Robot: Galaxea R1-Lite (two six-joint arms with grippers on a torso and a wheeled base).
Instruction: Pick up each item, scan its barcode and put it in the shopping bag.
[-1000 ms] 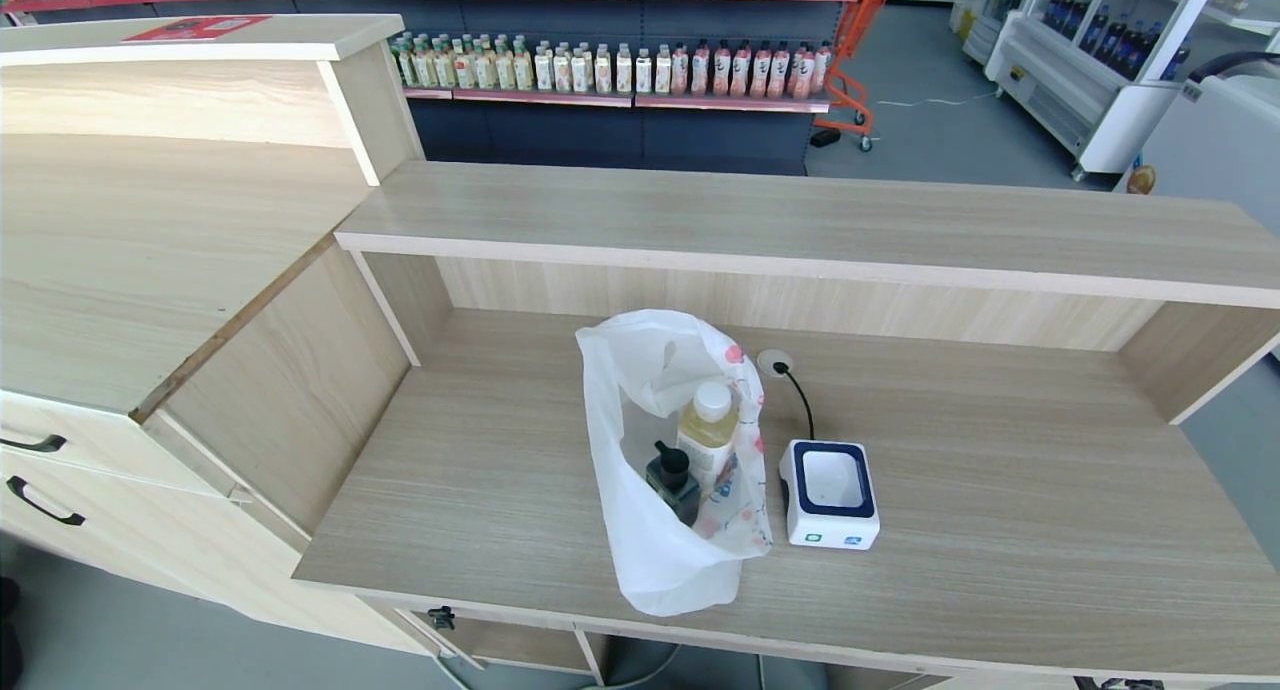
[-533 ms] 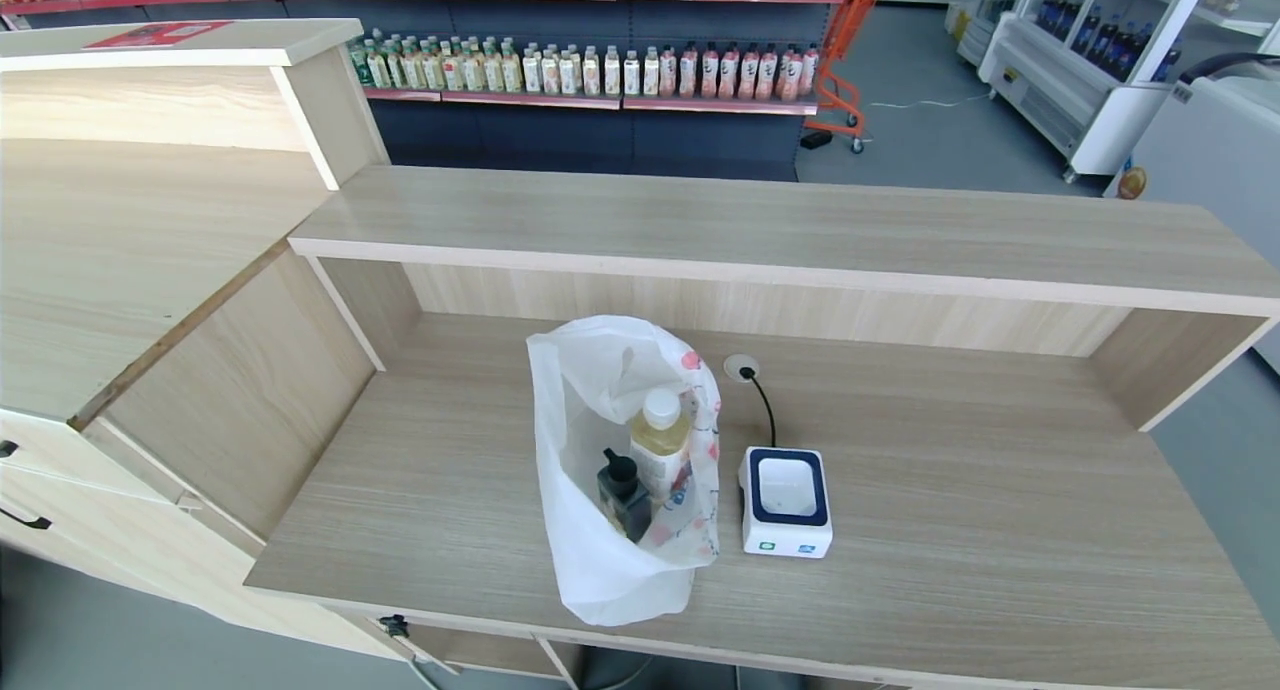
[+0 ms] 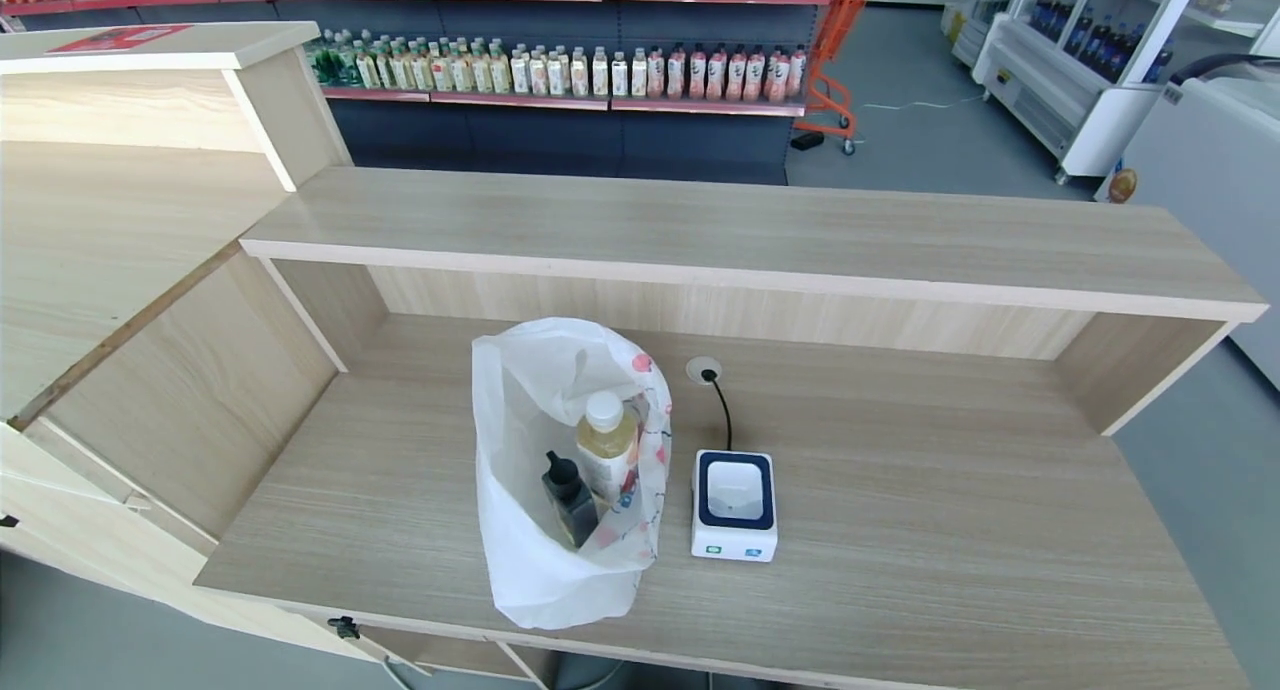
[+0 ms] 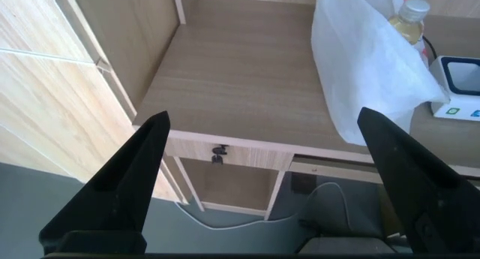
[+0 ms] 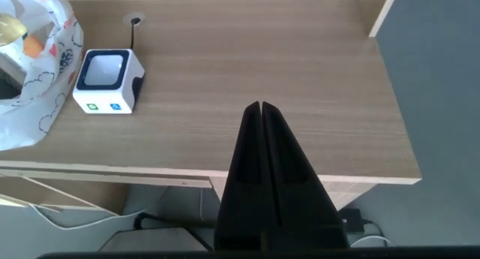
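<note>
Thin plastic bag (image 3: 520,570), soft and floppy I think, sits on the counter (image 3: 950,530) beside the scanner (image 3: 734,505) with two bottles (image 3: 606,445) inside, likely best lifted by its rim; left gripper (image 4: 264,118) spread, right gripper (image 5: 260,109) pressed together.

I am showing plain matte black on my left gripper (image 4: 262,115), its two fingers (image 4: 112,191) tapering from broad bases to blunt wedge tips. My right gripper (image 5: 259,105) is wearing the same black, its fingers (image 5: 247,176) narrowing into one blade, a thin seam between.
</note>
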